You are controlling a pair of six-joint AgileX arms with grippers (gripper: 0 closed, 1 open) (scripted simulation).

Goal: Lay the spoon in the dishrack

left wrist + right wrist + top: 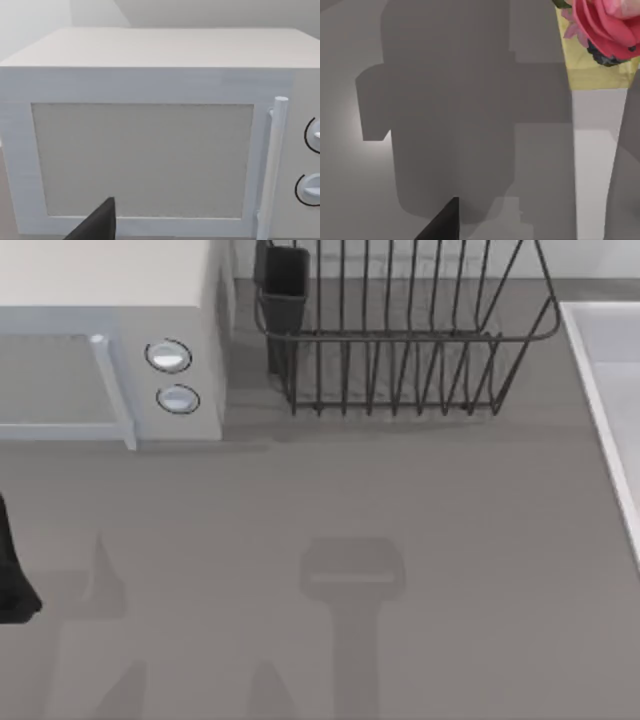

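The dishrack is a dark wire basket at the back of the table, right of centre. Its dark cutlery cup stands at the corner nearest the microwave. The spoon is partly in view at the right of the right wrist view. My left arm shows as a dark shape at the table's left edge. A dark part of my left gripper points at the microwave door in the left wrist view. In the right wrist view, a dark part of my right gripper hangs over shaded grey table.
A white microwave with two round knobs fills the back left, close beside the dishrack. A white raised edge runs along the table's right side. A pink flower on yellow appears in the right wrist view. Arm shadows fall on the grey tabletop.
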